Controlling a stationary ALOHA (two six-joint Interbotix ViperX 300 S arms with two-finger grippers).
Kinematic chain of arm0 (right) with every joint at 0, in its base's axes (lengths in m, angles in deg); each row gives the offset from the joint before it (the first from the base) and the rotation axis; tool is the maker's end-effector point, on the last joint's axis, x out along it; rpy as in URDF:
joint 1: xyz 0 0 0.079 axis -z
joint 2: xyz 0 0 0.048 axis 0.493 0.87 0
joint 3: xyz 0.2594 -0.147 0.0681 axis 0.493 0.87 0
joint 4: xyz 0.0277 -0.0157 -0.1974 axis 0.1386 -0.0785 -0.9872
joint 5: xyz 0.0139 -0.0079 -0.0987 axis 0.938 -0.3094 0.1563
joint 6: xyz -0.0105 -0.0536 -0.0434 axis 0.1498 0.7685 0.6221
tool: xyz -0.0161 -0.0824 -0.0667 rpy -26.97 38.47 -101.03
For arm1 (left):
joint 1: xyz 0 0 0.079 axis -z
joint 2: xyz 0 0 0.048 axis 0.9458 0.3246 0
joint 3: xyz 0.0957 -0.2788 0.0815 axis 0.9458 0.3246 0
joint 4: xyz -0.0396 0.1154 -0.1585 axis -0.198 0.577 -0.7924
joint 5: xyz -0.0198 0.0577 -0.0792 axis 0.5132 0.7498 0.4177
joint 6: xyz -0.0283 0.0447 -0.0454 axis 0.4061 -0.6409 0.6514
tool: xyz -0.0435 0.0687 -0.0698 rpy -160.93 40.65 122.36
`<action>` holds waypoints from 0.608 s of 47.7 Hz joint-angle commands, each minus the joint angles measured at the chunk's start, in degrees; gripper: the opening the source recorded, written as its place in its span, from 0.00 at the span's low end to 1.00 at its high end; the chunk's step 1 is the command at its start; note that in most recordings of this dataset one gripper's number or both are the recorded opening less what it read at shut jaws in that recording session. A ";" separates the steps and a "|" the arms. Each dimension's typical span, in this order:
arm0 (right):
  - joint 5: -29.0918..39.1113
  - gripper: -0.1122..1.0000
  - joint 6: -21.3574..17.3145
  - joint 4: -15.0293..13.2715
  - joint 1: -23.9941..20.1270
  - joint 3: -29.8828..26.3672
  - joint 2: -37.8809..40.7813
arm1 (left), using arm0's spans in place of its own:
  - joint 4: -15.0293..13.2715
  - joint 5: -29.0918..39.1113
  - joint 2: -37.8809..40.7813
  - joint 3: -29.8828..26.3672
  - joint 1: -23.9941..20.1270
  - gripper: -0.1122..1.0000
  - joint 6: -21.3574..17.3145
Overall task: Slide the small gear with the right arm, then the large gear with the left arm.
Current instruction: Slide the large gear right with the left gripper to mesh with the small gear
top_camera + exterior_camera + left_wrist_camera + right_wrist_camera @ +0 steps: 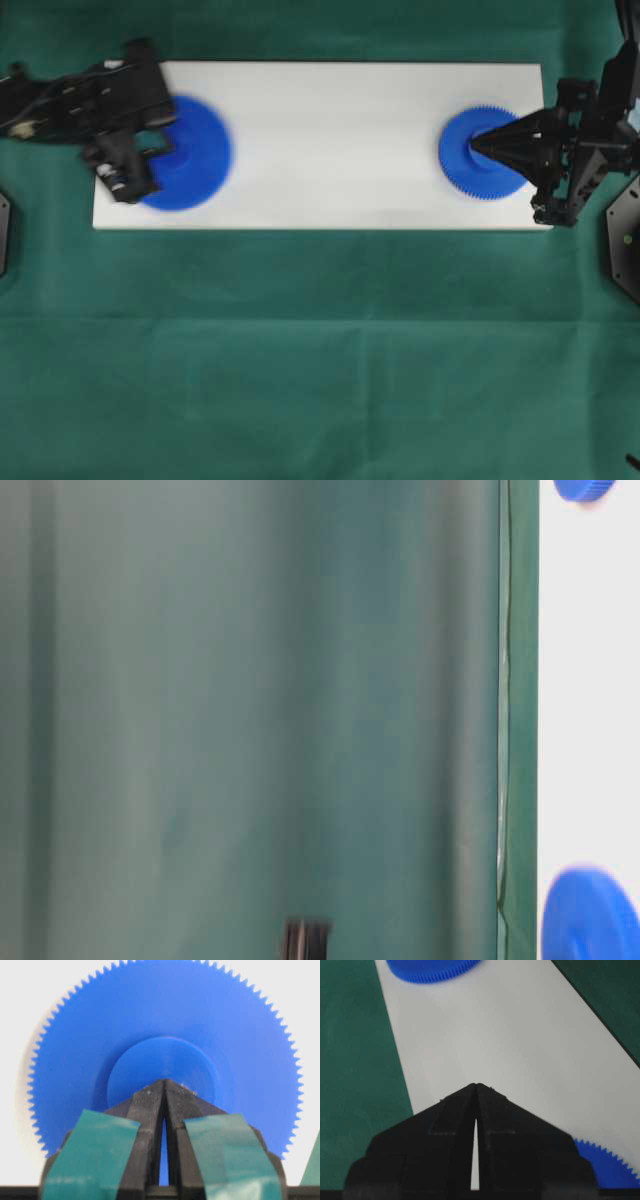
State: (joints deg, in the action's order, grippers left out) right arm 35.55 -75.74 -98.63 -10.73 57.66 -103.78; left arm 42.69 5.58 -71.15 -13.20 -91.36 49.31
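The large gear point(190, 152) lies at the left end of the white board point(330, 130) and looks blurred in the overhead view. My left gripper point(165, 140), with teal tape patches, is shut with its tip point(164, 1081) resting on the raised hub of the large gear point(165, 1015). The small gear point(485, 152) lies at the board's right end. My right gripper point(472, 143), all black, is shut and points over it. In the right wrist view the shut tip point(477, 1085) is over bare board, with the small gear point(605, 1165) at lower right and the large gear point(432, 970) far ahead.
The board sits on a green cloth point(320, 350) covering the table. The board's middle point(330, 150) between the gears is bare. In the table-level view both gears point(590, 915) point(585, 490) peek in beside the cloth edge, and a blurred dark part point(305, 940) shows.
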 commanded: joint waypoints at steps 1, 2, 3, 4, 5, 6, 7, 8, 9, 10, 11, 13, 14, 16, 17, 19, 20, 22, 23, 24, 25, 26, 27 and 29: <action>-0.44 0.55 0.09 -0.09 0.00 -0.97 0.00 | -0.18 0.00 6.06 -4.22 1.76 0.10 0.09; -0.44 0.55 0.09 -0.09 -0.09 -0.97 0.09 | -0.18 0.00 7.47 -6.06 2.11 0.10 0.00; -0.44 0.55 0.09 -0.09 -0.09 -0.97 0.00 | -0.18 0.00 8.53 -7.29 2.29 0.10 0.00; -0.44 0.55 0.09 -0.09 -0.09 -0.79 0.00 | -0.18 -0.09 9.40 -8.53 2.46 0.10 0.00; -0.44 0.55 0.09 -0.09 -0.09 -0.79 0.00 | -0.18 0.00 10.37 -9.84 2.64 0.10 0.00; -0.44 0.55 0.09 0.00 -0.18 -0.79 0.00 | -0.09 -0.09 11.34 -11.07 2.81 0.10 -0.09; -0.53 0.55 0.09 -0.09 -0.18 -0.79 0.09 | -0.18 -0.09 12.22 -12.30 2.99 0.10 -0.09; -0.53 0.55 0.09 -0.09 -0.18 -0.79 0.00 | -0.18 -0.09 13.01 -13.54 3.08 0.10 -0.09; -0.53 0.55 0.09 0.00 -0.26 -0.79 0.00 | -0.09 -0.09 14.33 -15.38 3.43 0.10 -0.09; -0.44 0.55 0.09 -0.09 -0.26 -0.79 0.00 | -0.18 -0.09 15.12 -16.70 3.60 0.10 -0.09; -0.53 0.55 0.09 -0.09 -0.26 -0.79 0.00 | -0.09 -0.09 15.91 -17.93 3.69 0.10 -0.09; -0.44 0.55 0.09 0.00 -0.26 -0.97 0.00 | -0.09 -0.09 17.49 -20.48 3.96 0.10 -0.18; -0.44 0.55 0.09 -0.09 -0.26 -0.97 0.00 | -0.09 -0.09 18.28 -21.62 4.13 0.10 -0.18; -0.44 0.55 0.09 -0.09 -0.35 -0.79 0.00 | -0.09 -0.09 19.86 -23.99 4.39 0.10 -0.18; -0.44 0.55 0.09 -0.09 -0.35 -0.79 -0.09 | -0.09 0.00 21.01 -25.84 4.57 0.10 -0.26; -0.44 0.55 0.09 -0.09 -0.35 -0.79 -0.09 | -0.09 0.09 22.50 -28.13 4.75 0.10 -0.26; -0.53 0.55 0.09 -0.09 -0.35 -0.79 -0.09 | -0.09 0.18 23.20 -29.09 4.83 0.10 -0.26; -0.53 0.55 0.09 0.00 -0.35 -0.70 -0.18 | -0.09 0.26 24.61 -31.20 5.10 0.10 -0.35; -0.44 0.55 0.09 -0.09 -0.35 -0.70 -0.26 | -0.09 0.35 25.22 -32.26 5.19 0.10 -0.53; -0.53 0.55 0.09 -0.09 -0.35 -0.70 -0.35 | -0.09 0.35 25.84 -33.13 5.36 0.10 -0.62; -0.53 0.55 0.09 -0.09 -0.44 -0.70 -0.35 | -0.09 0.35 26.46 -34.10 5.45 0.10 -0.79; -0.44 0.55 0.18 -0.09 -0.44 -0.62 -0.53 | -0.09 0.35 26.98 -34.98 5.63 0.10 -0.97; -0.44 0.55 0.18 -0.09 -0.35 -0.70 -0.62 | -0.09 0.44 27.60 -35.77 5.80 0.10 -1.14; -0.53 0.55 0.26 -0.09 -0.35 -0.62 -0.88 | -0.09 0.44 28.92 -37.79 6.24 0.10 -1.67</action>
State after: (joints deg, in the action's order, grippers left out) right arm 35.55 -75.66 -98.63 -11.00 57.66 -104.22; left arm 42.69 5.49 -44.17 -47.91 -86.17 48.08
